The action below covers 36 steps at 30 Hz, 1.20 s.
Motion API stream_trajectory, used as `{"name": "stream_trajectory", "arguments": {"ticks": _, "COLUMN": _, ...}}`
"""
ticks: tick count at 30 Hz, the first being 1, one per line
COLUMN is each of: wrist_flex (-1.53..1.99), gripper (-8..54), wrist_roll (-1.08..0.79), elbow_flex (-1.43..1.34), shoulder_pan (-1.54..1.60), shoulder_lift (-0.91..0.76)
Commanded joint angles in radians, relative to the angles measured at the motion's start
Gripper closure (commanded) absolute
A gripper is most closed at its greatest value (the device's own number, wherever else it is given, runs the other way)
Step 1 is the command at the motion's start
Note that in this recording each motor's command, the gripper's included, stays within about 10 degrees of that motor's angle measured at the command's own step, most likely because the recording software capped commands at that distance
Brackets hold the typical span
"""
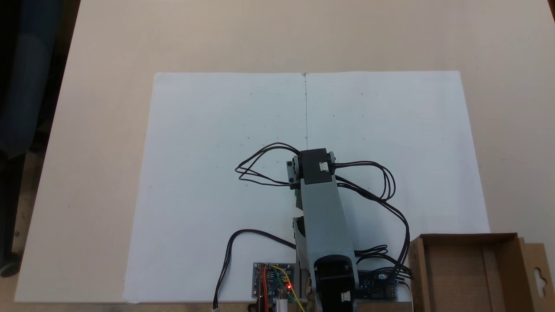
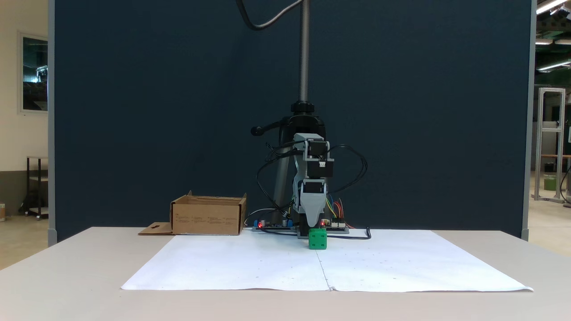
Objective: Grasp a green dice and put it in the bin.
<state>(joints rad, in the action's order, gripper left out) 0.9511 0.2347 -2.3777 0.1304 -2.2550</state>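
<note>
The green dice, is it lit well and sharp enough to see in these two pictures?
In the front-facing fixed view the green dice is bright, evenly lit, fairly sharp, pips faint; in the top-down fixed view the arm covers it, leaving a green sliver; the paper looks slightly washed out.
</note>
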Motion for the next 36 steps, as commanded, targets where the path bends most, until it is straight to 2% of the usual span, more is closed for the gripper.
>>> {"name": "stream_trajectory", "arguments": {"ticks": 1, "wrist_flex": -0.061, "gripper": 2.5, "wrist_roll": 0.066, "elbow_flex": 0.014, "shoulder_pan": 0.02, "shoulder_lift": -0.049}}
{"name": "stream_trajectory", "arguments": {"ticks": 36, "wrist_flex": -0.314, "gripper": 2.4, "wrist_roll": 0.091, "elbow_flex": -0.034, "shoulder_pan": 0.06, "shoulder_lift": 0.307}}
